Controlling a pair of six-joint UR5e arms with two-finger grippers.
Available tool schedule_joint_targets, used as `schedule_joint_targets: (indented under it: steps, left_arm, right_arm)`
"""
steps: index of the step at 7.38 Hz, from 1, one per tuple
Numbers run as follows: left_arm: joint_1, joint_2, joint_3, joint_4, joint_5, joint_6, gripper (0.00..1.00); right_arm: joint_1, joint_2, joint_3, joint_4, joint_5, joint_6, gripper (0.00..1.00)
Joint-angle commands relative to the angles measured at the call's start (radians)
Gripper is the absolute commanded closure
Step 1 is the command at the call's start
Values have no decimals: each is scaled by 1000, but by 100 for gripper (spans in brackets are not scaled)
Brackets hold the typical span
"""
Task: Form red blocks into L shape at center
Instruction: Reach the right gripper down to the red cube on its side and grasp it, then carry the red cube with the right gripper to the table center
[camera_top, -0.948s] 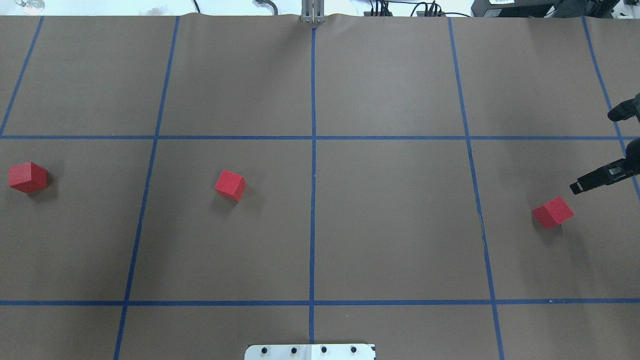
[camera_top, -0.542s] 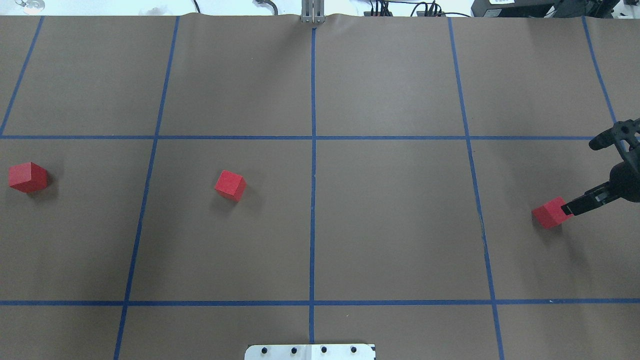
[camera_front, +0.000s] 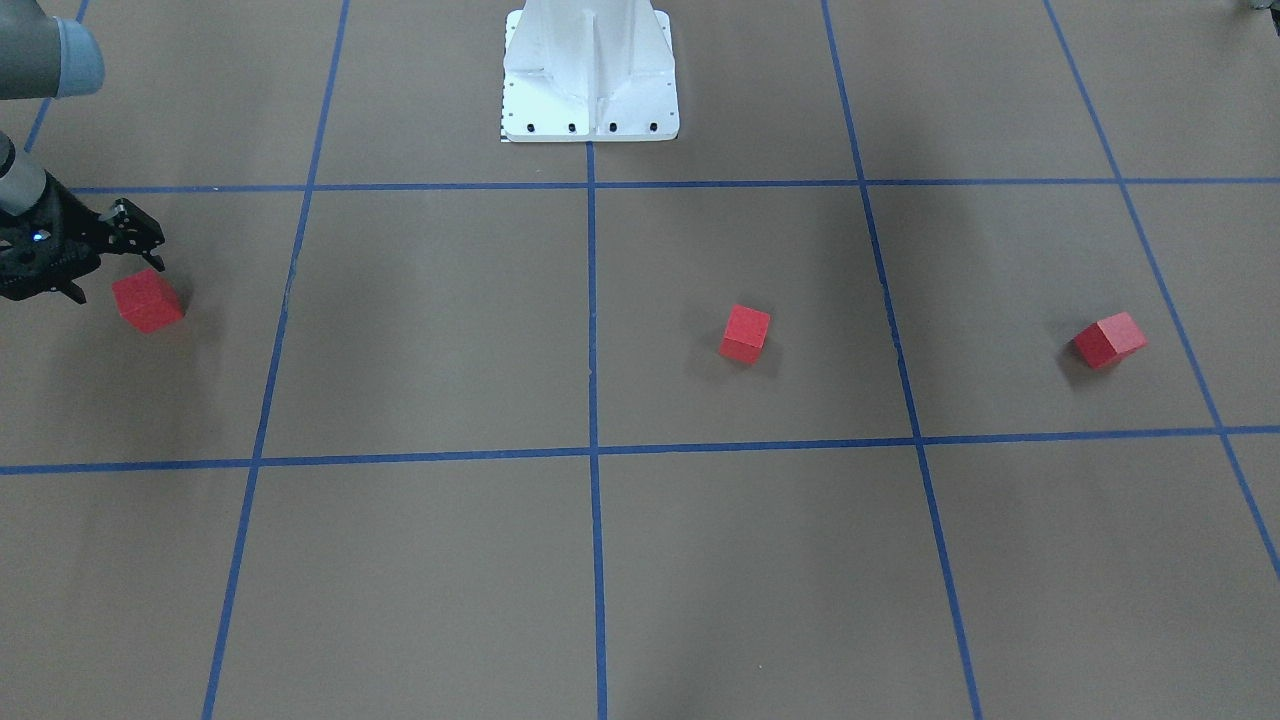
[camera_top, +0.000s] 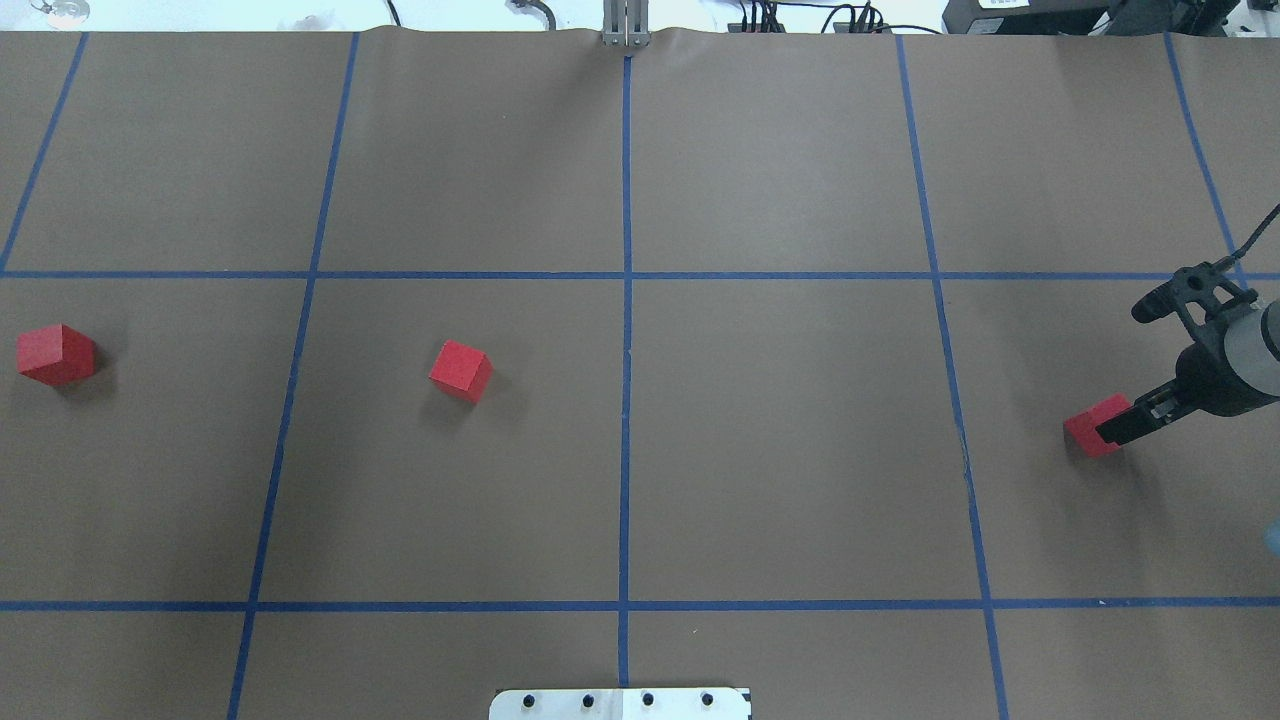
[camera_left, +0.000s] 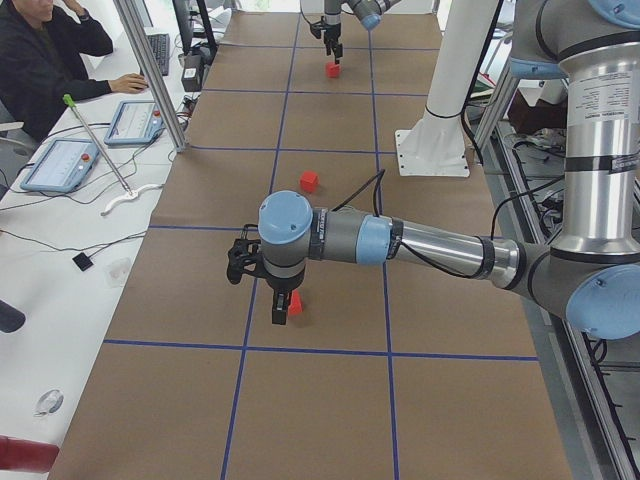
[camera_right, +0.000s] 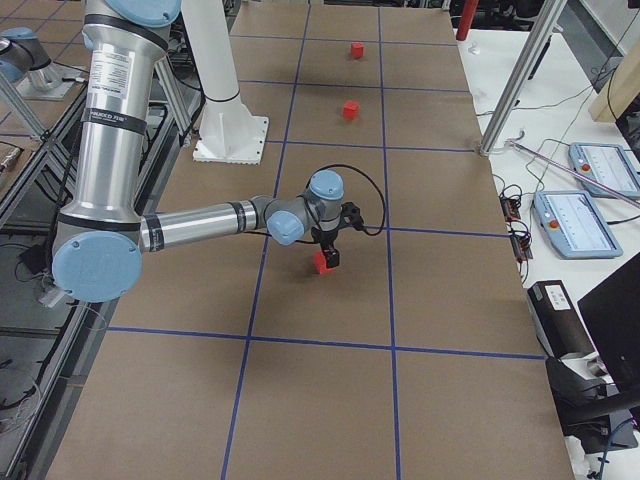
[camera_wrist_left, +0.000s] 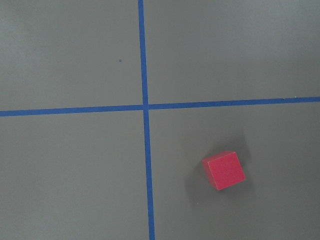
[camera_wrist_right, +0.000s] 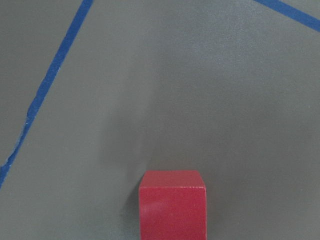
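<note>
Right hand (camera_top: 1113, 430) at 1 red block (camera_top: 1083, 433)

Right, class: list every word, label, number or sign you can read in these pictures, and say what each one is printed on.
No text can be read in any view.
Red blocks: plain, no markings.
Black box beyond the table's far edge: white label, too small to read.
Right arm's silver tube: small print, too small to read.
Tablet screens on the side desk: blurred, unreadable.
</note>
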Motion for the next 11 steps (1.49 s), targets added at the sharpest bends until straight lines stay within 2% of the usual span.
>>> schedule_joint_targets:
  steps: [1, 2, 3, 5, 6, 7, 9, 10, 11]
  left_arm:
    - [-2, 0, -7, 0, 0, -1, 0]
    - [-2, 0, -5, 0, 2, -1, 0]
    - [-2, 0, -5, 0, 2, -1, 0]
    - [-2, 0, -5, 0, 3, -1, 0]
    - [-2, 0, -7, 0, 2, -1, 0]
    - [-2, 2, -7, 0, 2, 0, 0]
    - [-2, 2, -14, 0, -1, 2, 0]
    - [-2, 3, -16, 0, -1, 2, 0]
    - [0, 8, -17, 0, -1, 2, 0]
  right_arm:
    - [-18, 37, -70, 26, -1, -3, 3]
    - [-19, 37, -78, 29, 2, 3, 33]
    - [-19, 37, -78, 29, 4, 2, 99]
    - [-16, 34, -49, 27, 10, 5, 100]
    - [-16, 35, 21, 8, 15, 43, 100]
    - [-19, 63, 48, 3, 21, 168, 100]
    - [-115, 252, 40, -5, 3, 517, 100]
    - [-198, 375, 36, -64, -29, 719, 100]
    - [-266, 535, 31, -212, -121, 832, 100]
